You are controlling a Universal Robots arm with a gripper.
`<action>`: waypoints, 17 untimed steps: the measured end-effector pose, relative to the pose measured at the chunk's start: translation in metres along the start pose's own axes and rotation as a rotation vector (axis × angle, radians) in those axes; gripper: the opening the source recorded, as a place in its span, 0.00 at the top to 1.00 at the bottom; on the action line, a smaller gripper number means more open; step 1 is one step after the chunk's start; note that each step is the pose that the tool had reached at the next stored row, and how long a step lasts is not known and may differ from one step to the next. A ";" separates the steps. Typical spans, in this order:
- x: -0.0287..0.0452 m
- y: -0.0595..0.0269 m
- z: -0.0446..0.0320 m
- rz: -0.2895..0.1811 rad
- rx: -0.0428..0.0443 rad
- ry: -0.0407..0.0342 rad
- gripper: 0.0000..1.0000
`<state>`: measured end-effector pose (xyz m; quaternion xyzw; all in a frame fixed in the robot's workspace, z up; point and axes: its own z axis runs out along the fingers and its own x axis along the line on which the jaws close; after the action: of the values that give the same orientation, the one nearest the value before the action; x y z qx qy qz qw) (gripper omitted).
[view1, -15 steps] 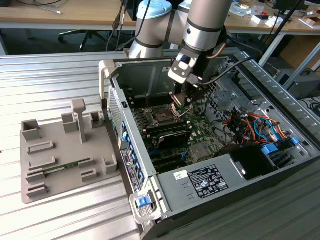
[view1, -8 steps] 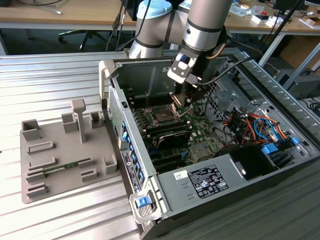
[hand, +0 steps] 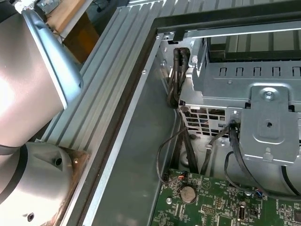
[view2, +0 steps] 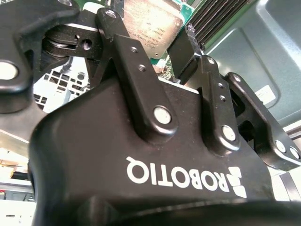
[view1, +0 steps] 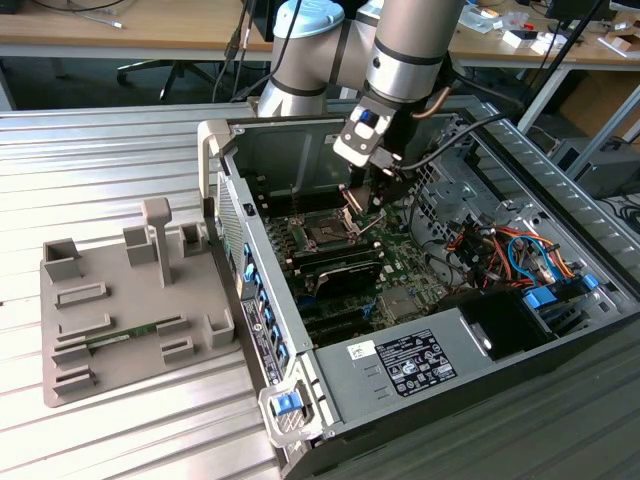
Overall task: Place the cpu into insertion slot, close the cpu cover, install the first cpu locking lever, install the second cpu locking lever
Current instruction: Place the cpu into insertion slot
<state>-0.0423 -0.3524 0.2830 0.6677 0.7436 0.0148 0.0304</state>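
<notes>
1. Ribbed metal tabletop (view1: 120,140) is carrying an open computer case (view1: 215,150), and the arm is reaching down into it from above.
2. And the pincer (view1: 368,190) is hanging low over the green circuit board (view1: 400,255), close to its surface.
3. In the second wrist view the black fingers (view2: 127,52) are pressing in from both sides on the cpu (view2: 153,21). It's clamped, silver top showing between them.
4. Below the pincer and slightly toward the exterior view's left, the insertion slot (view1: 325,232) is sitting with a dark centre.
5. The cpu cover (view1: 352,200) is standing raised just beside the pincer, between it and the slot.
6. Well away from the pincer, toward the exterior view's left, a grey fixture tray (view1: 130,300) is lying on the tabletop outside the case.
</notes>
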 end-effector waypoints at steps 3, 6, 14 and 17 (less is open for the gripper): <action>0.0000 0.0000 0.0001 0.009 0.0002 -0.0006 0.46; 0.0000 0.0000 0.0002 0.016 0.0004 -0.0010 0.46; 0.0000 -0.0001 0.0009 0.060 0.0015 -0.0038 0.46; 0.0000 -0.0001 0.0016 0.109 0.0028 -0.0069 0.46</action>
<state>-0.0423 -0.3524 0.2814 0.7075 0.7059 0.0131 0.0311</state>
